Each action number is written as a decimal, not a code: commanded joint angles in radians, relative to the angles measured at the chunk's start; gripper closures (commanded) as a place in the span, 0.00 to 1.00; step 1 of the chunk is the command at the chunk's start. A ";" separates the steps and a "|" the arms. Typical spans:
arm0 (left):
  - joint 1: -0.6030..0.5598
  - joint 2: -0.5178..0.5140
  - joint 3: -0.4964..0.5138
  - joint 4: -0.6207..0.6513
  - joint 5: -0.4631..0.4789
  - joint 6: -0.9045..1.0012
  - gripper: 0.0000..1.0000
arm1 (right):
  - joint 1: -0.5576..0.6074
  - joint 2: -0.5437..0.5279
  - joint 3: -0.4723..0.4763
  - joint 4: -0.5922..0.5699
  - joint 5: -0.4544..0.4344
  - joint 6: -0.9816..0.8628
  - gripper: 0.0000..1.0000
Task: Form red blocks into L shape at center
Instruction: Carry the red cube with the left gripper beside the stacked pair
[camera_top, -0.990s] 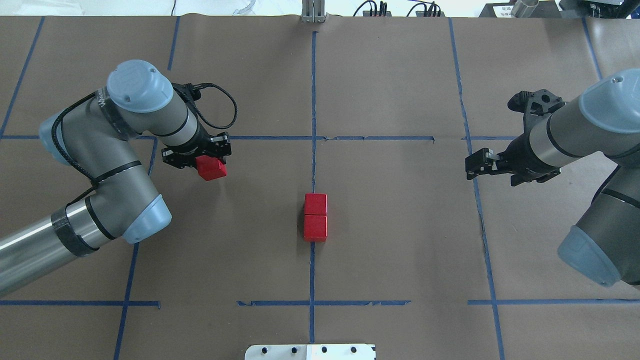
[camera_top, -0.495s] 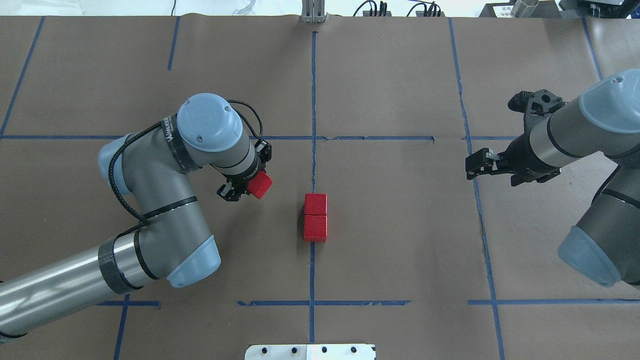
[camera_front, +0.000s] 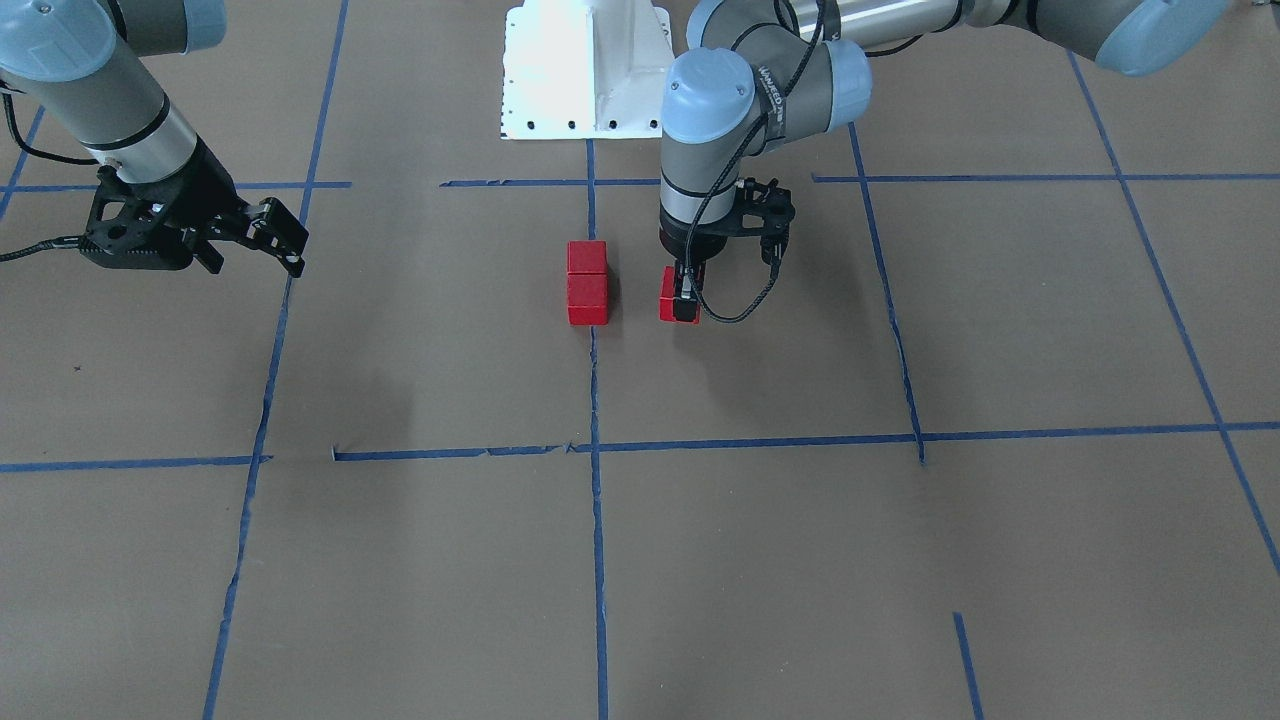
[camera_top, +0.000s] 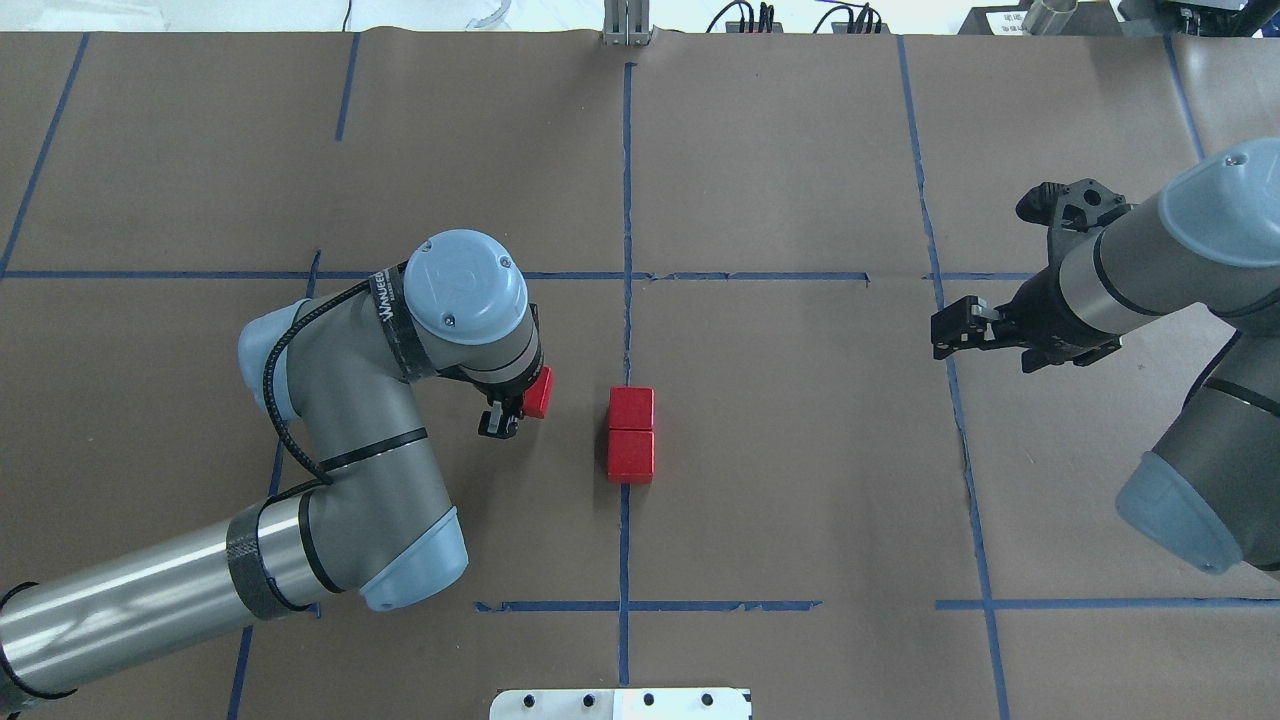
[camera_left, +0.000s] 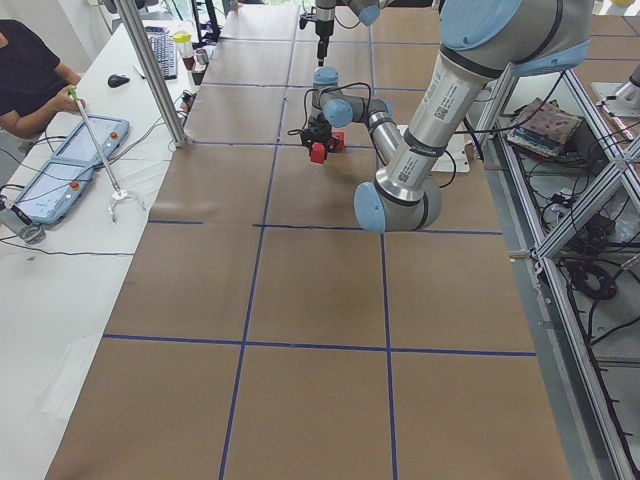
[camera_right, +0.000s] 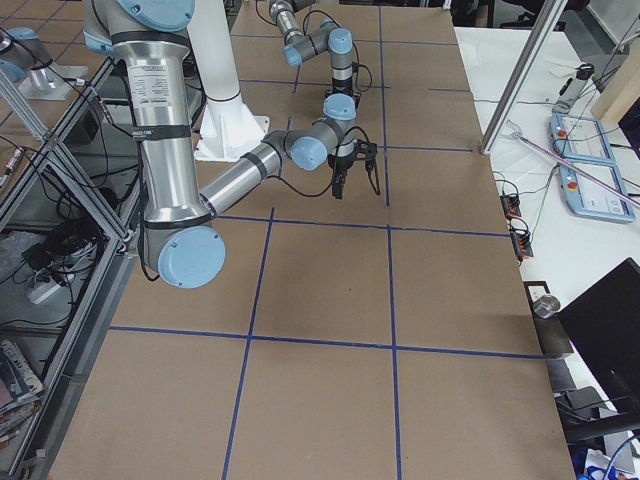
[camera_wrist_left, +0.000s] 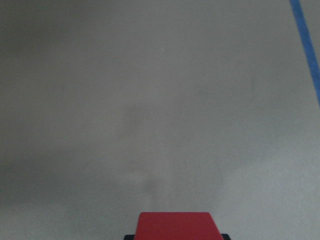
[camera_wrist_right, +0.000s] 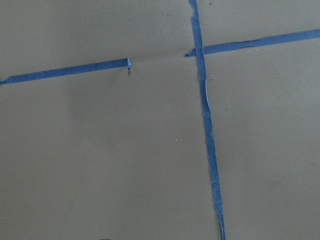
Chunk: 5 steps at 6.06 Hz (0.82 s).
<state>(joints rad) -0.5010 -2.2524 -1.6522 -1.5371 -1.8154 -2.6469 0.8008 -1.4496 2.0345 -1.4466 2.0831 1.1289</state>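
A bench (camera_top: 800, 150) covered in matte brown paper is carrying a grid of thin blue tape. One long tape line (camera_top: 627, 200) is running away from the robot through the centre (camera_top: 700, 400).

The left arm (camera_top: 340, 420) is reaching in and bending down over the middle. The right arm (camera_top: 1180, 260) is hanging back, well apart from the work.

The left gripper (camera_top: 515, 405) is pointing straight down, its jaws closed on a small red cube, the held block (camera_top: 540, 392). The cube is low over the paper. Whether it is touching the paper cannot be told.

The right gripper (camera_top: 950, 333) is hovering with its jaws spread and nothing between them.

To the right of the left gripper, near but with a clear gap, a pair (camera_top: 631, 435) of identical red cubes is sitting on the tape line. The two are touching face to face. Their long axis is running along the line, toward and away from the robot. The held block is roughly level with the farther cube of the pair.

All three cubes are plain, matte and sharp-edged, each much smaller than the gripper.

The left arm is far the nearer one. Judging from this, sliding the held block rightward until it meets the farther cube's side would likely make the L.
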 joint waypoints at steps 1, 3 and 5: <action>0.004 -0.009 0.006 0.020 -0.024 -0.080 1.00 | -0.002 0.000 0.001 0.000 0.000 0.000 0.00; 0.022 -0.015 0.008 -0.014 -0.025 -0.153 1.00 | -0.003 0.000 0.001 0.000 -0.002 0.002 0.00; 0.032 -0.056 0.063 -0.040 -0.024 -0.178 1.00 | -0.008 0.000 0.001 0.000 -0.002 0.002 0.00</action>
<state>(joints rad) -0.4746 -2.2871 -1.6190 -1.5632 -1.8395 -2.8074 0.7948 -1.4496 2.0355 -1.4466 2.0817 1.1305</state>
